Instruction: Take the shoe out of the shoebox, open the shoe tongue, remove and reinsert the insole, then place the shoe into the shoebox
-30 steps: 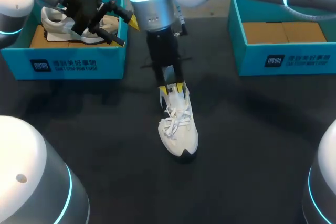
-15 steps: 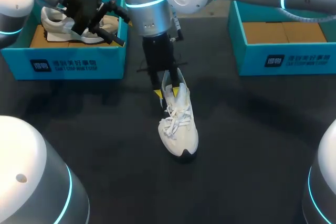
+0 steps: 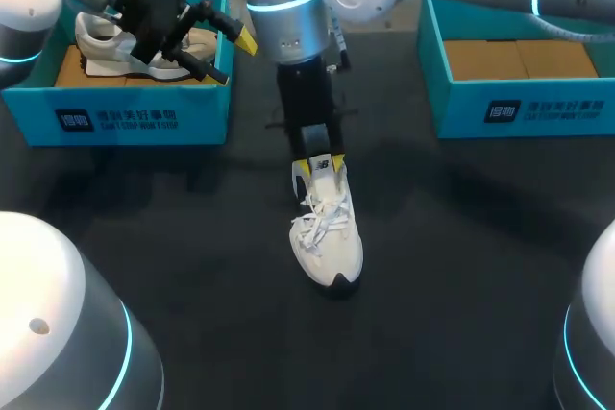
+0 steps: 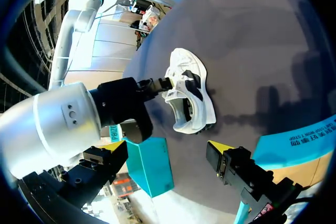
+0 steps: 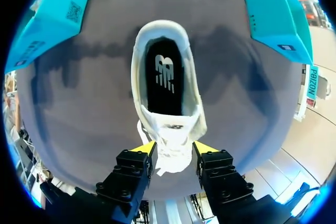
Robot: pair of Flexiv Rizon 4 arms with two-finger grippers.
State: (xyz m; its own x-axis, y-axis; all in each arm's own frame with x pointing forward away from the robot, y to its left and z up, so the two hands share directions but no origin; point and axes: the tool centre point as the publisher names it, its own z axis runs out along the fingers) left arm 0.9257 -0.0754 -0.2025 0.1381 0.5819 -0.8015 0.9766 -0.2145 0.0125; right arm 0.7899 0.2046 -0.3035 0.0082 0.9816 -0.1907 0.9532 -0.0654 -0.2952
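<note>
Where right arm (image 3: 288, 21) overhangs, shoe (image 3: 328, 237) heel hidden; fingers (image 5: 144, 148) pinch tongue (image 5: 170, 129)

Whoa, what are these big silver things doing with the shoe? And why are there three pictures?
Those are a robot's two arms. Each ends in a gripper with yellow tips. One picture looks down from a camera above the table. The other two come from small cameras on the arms' wrists.

A white shoe lies on the dark table between two blue shoeboxes. The right gripper pinches the shoe's tongue. Its wrist camera looks straight into the shoe at the black insole.

The left gripper is open and holds nothing. It is at the left shoebox, where another shoe sits.
</note>
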